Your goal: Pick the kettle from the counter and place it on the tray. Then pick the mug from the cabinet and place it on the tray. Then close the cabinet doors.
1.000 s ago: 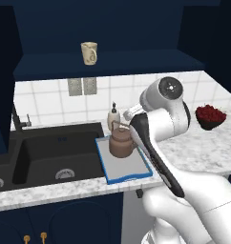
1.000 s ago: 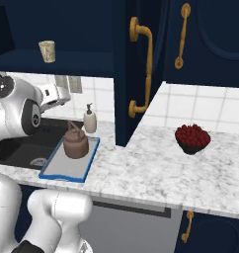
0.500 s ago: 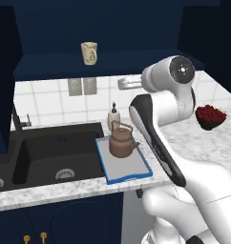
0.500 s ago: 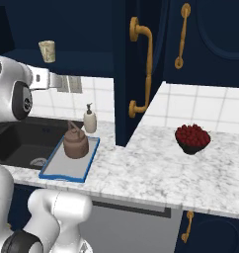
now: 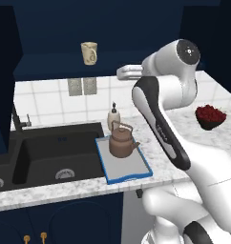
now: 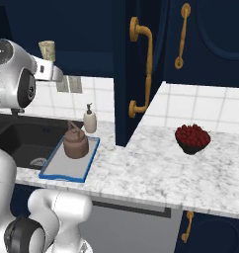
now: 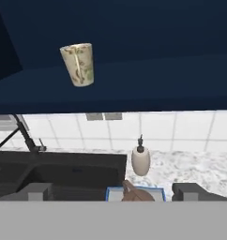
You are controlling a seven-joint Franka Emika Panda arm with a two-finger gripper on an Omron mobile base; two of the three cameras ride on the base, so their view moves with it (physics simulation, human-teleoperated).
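On the counter (image 5: pixel 89 188) nearest the base: kettle (image 5: pixel 122 143) upright on the blue-rimmed tray (image 5: pixel 129 169), beside the black sink (image 5: pixel 50 157). Just behind, cream soap bottle (image 5: pixel 113 116); off right, bowl of red fruit (image 6: pixel 192 138). Above, tool (image 7: pixel 113 190) spread wide, gripping nothing. Farthest, mug (image 7: pixel 78 64) on the cabinet (image 5: pixel 55 66) shelf. No readable writing.

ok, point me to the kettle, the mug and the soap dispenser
kettle (image 5: pixel 122 145): left base view, on its round brown body, sitting on the tray.
mug (image 7: pixel 79 64): hand view, on its patterned side wall, on the cabinet shelf.
soap dispenser (image 6: pixel 90 121): right base view, on the cream bottle body, behind the tray.
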